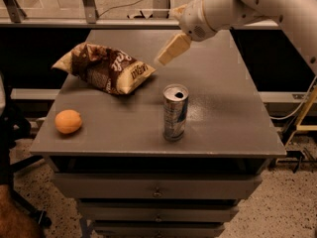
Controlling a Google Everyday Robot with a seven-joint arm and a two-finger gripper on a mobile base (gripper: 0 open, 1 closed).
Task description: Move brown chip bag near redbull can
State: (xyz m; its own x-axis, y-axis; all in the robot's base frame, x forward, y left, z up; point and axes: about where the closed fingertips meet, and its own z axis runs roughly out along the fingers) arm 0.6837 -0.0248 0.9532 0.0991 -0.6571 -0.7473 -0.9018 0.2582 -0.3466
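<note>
A wrinkly dark-brown chip bag with pale yellow ends and white lettering [106, 68] lies on the far left part of a flat grey cabinet top [233, 113]; it rests on its side, one pale end pointing left, the other pointing right and a little toward the near edge. A tall slim silver-and-blue redbull can with a shiny metal top [175, 113] stands upright around the middle of the top, close to the near edge; it is to the right of the bag and nearer than it, apart from it, with bare grey surface between the two. A small round orange fruit [68, 121] sits at the near left; it is nearer than the bag and well to the left of the can, touching neither.

A bulky white robot arm [242, 9] reaches in from the far right; its cream-coloured gripper [167, 54] slants down and to the left, hanging in the air over the far middle of the top; it is just to the right of the bag's right end and farther back than the can, clear of both; it is wide open.

Under the top, plain grey drawers [157, 190] face the near side; a speckled floor [290, 207] shows at the near right.
</note>
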